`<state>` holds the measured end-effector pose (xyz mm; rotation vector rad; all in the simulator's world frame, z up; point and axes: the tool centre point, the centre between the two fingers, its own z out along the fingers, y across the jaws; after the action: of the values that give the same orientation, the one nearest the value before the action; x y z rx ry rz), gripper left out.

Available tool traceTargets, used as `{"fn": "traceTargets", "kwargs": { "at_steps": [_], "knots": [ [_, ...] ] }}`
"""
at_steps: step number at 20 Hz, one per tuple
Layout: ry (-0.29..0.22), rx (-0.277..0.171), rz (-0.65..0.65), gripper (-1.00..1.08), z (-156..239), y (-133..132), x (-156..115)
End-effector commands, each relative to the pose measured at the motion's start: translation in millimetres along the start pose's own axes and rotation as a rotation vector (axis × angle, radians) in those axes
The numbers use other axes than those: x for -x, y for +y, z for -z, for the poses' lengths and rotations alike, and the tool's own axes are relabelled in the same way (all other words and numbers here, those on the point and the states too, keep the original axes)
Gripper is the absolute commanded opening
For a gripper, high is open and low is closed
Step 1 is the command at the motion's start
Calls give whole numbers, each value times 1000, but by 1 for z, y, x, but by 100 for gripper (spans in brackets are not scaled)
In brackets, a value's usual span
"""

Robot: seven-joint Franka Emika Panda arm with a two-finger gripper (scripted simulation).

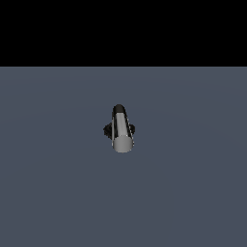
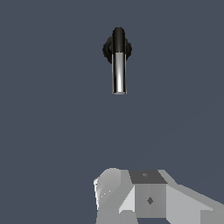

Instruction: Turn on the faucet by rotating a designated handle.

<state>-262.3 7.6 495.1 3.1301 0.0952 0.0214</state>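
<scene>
The faucet stands alone in the middle of the exterior view, its black scalloped base peeking out on both sides. The handle, a grey-silver bar with a flat round end, points toward the camera. In the wrist view the handle runs from the black elbow over the base. My gripper shows only as white and grey blocks at the picture's edge, well apart from the faucet and touching nothing. Its fingertips cannot be made out. The exterior view does not show the gripper.
A flat blue-grey floor stretches all around the faucet. A black background begins beyond its far edge. No other objects appear.
</scene>
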Motion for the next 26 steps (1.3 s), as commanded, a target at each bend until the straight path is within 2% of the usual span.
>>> {"fn": "traceTargets", "kwargs": {
  "at_steps": [1, 12, 26],
  "knots": [
    [0, 0, 0, -100, 0, 0, 0],
    [-1, -1, 7, -100, -29, -3, -9],
    [-4, -4, 35, -100, -134, -12, -41]
  ]
}}
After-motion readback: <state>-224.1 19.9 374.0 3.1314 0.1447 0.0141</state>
